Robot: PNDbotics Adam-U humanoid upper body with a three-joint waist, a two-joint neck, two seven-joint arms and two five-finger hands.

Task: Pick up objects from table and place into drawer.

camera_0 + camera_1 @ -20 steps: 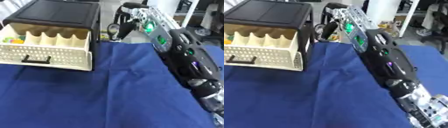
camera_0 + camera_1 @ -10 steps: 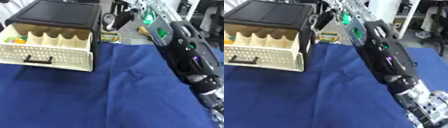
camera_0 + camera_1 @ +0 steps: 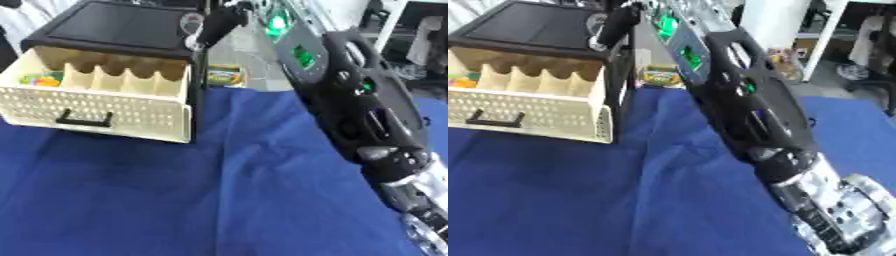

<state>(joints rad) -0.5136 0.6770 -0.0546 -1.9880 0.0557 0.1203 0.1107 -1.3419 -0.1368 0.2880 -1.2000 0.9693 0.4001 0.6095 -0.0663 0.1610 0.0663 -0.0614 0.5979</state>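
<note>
Since the earlier pictures the right hand point(image 3: 219, 22) has been carried up and leftward, from beside the cabinet's far right corner to a place above the cabinet point(image 3: 114, 27), over its right edge.

Nearest, the blue cloth point(image 3: 175, 200) is seen bare of objects. Beyond it the drawer point(image 3: 96, 107) stands pulled out, with small coloured things point(image 3: 39, 79) already lying in its left compartment; the other compartments look empty. A small green and yellow object point(image 3: 226, 76) is seen in the background, beyond the table's far edge; the task is judged partly done.

Farthest, something small and pale point(image 3: 190, 23) is seen at the fingers, which appear curled, but whether it is held cannot be told.
</note>
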